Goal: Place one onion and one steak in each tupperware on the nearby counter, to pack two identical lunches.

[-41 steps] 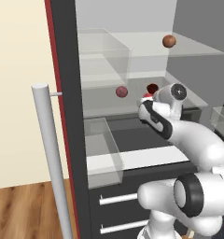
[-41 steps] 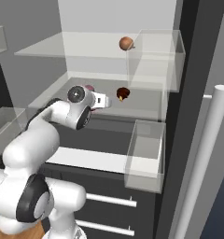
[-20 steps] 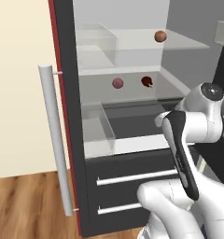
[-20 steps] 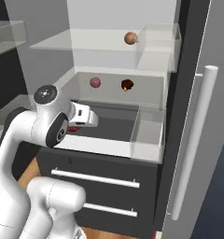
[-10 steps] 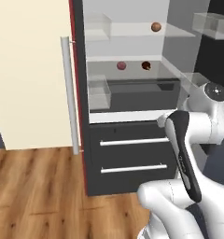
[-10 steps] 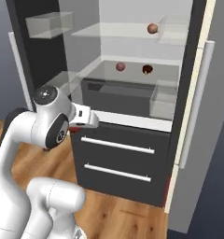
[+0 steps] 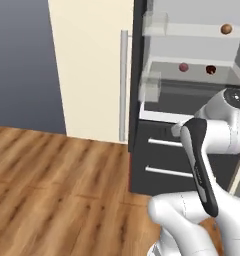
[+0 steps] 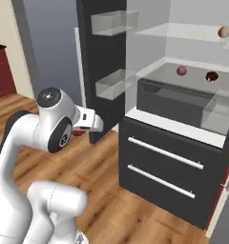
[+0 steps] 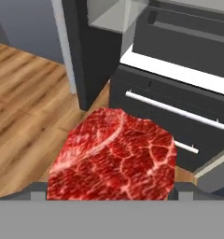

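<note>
The bright red steak (image 9: 115, 156) sat clamped between the jaws of the gripper (image 9: 113, 189), which stood wide apart on the flat cut and pressed it from both sides. In the hand view the marbled meat covered the middle of the frame, with the two dark fingertips (image 9: 38, 190) showing at its lower left and lower right edges. In the right base view the gripper (image 8: 88, 125) hung off the end of the white arm, well clear of the open fridge (image 8: 154, 100), and a sliver of red showed just beneath it, above the wooden floor (image 8: 49, 119).

Inside the fridge, on the middle glass shelf (image 8: 197, 78), a purplish-pink onion (image 8: 182, 70) lay just beside the dark reddish-brown steak (image 8: 212, 76), the two close but apart. The orange-brown onion (image 8: 224, 32) rested on the shelf above, further toward the right. From the left base view the same three things could be made out: the pink onion (image 7: 183, 67), the dark steak (image 7: 210, 69) and the brown onion (image 7: 225, 29) higher up. Below the shelves, two dark drawers with silver bar handles (image 8: 165, 152) were closed. Behind the arm in the right base view, at the far left edge, a dark red cabinet (image 8: 2, 71) stood under a black top.
</note>
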Available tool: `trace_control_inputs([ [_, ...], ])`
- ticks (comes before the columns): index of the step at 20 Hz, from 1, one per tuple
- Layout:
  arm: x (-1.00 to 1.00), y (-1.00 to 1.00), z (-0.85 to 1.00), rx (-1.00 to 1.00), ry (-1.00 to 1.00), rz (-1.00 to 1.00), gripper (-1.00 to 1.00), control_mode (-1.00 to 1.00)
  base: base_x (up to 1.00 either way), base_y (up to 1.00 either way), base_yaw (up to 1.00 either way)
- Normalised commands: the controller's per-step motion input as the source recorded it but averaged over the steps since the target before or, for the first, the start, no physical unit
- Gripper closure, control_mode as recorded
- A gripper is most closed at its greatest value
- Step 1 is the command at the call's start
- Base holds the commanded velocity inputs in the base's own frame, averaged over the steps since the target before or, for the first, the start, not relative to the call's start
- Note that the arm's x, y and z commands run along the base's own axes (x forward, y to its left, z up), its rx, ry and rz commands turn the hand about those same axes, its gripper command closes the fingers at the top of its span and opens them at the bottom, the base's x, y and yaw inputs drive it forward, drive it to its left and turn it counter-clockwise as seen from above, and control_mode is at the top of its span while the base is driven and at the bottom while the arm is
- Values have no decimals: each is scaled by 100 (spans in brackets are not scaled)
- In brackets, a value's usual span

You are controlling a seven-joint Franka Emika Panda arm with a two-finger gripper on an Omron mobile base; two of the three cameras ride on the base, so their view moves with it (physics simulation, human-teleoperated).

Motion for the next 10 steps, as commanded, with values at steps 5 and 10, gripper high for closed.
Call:
trace_control_inputs([
  [5, 0, 0, 0, 0, 0, 0, 100, 100, -19, 0, 60],
  [10, 0, 0, 0, 0, 0, 0, 100, 100, -3, 5, 60],
])
